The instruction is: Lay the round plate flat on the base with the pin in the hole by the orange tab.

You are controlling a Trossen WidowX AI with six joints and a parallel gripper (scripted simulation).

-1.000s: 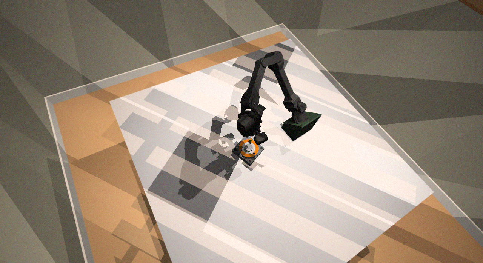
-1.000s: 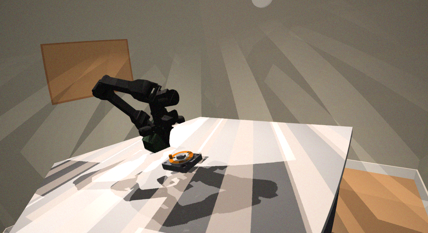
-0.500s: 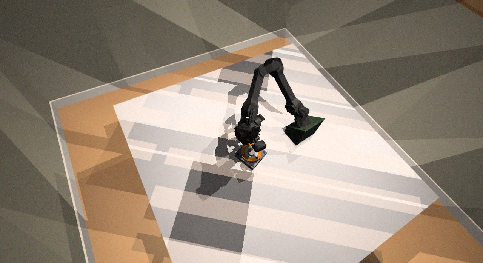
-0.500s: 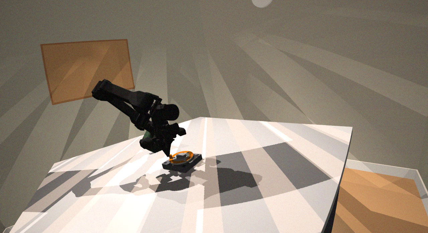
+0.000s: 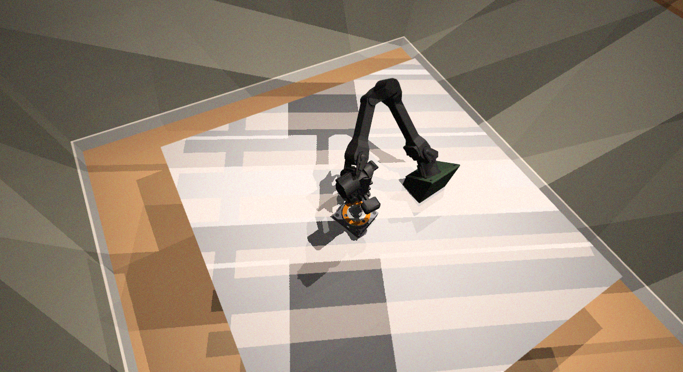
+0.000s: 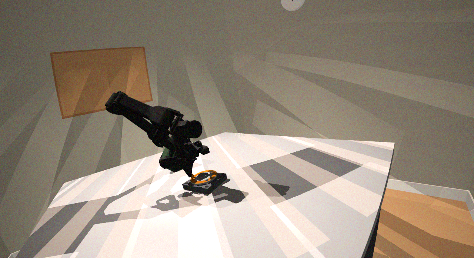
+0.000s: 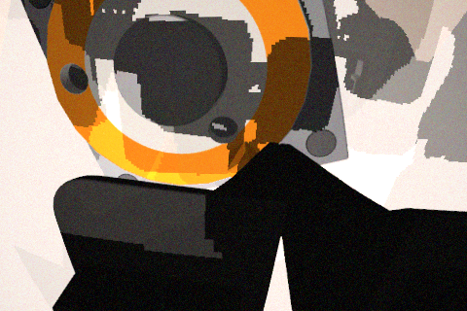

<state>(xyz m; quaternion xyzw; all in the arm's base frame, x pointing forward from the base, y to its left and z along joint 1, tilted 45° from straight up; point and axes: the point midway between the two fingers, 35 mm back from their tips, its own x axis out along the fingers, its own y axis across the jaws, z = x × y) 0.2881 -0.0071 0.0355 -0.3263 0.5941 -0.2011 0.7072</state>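
Observation:
The round plate, an orange ring with a pale middle, sits around the dark-looking post on the square grey base. In the exterior view the plate looks slightly raised from the base. The orange tab is in shadow beside the fingertips. The hole next to the tab shows a small light streak; I cannot tell whether that is the pin. My gripper is shut and empty, its tips low at the plate's rim by the tab. Whether they touch is hidden.
The arm's green mount stands on the white table, to the right of the base in the top view. The arm arches over from it, and hard shadows cross the base and table.

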